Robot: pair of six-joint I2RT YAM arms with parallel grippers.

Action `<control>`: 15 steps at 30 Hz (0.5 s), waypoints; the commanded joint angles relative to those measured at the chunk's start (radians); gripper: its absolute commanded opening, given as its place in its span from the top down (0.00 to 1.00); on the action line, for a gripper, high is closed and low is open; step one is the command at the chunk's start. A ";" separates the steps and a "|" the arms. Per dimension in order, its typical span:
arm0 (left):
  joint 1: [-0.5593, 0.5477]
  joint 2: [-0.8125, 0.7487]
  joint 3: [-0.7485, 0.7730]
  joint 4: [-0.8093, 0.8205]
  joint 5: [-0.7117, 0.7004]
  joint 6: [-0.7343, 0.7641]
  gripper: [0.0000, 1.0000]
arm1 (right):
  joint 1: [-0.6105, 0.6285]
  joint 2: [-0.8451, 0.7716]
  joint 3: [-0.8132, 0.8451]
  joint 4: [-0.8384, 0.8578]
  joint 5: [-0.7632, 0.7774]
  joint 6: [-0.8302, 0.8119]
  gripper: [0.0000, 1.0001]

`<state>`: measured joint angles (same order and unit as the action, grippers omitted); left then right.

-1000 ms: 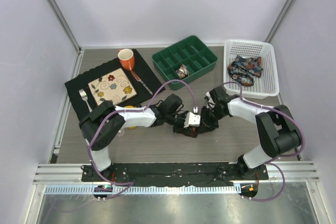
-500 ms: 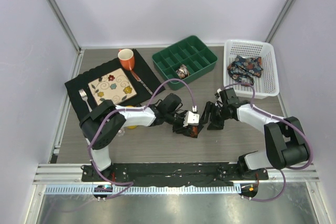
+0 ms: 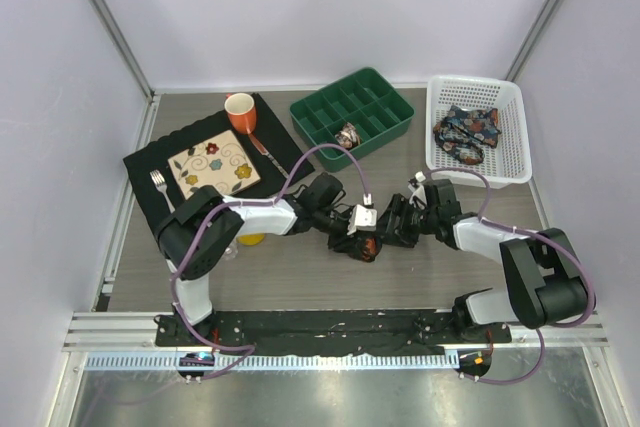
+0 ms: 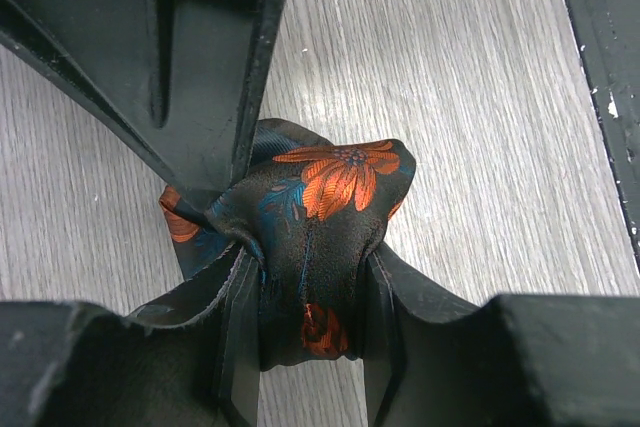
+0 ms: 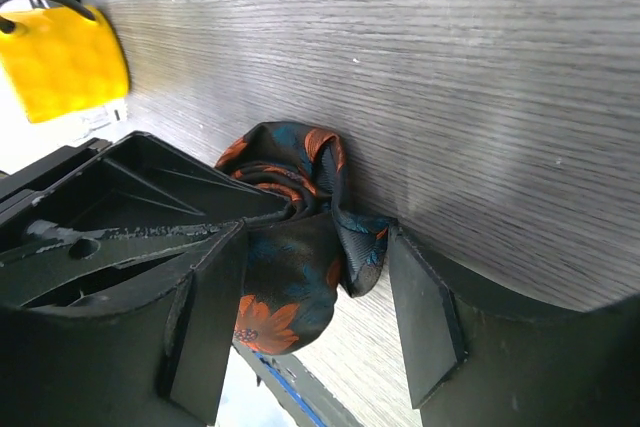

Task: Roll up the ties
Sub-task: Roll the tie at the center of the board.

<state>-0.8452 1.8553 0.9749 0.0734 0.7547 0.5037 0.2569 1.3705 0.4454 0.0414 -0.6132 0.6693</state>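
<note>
Tie (image 4: 335,182) pinched in left end effector (image 4: 290,267); right end effector (image 5: 318,297) gapes around it.

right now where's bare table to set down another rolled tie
Free: the grey wood table's near strip along the black base plate; also the narrow gap between the green compartment tray and white plastic basket. Crowded: centre, where the left gripper and right gripper meet at the dark orange-flowered tie.
</note>
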 commanded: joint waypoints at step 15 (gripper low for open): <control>0.029 0.094 -0.012 -0.139 -0.086 0.004 0.82 | 0.007 -0.051 -0.074 0.172 -0.114 0.130 0.14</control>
<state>-0.8288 1.8729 0.9874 0.0662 0.7940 0.5003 0.2562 1.3090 0.3782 0.1425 -0.6838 0.7689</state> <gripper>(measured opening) 0.384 0.862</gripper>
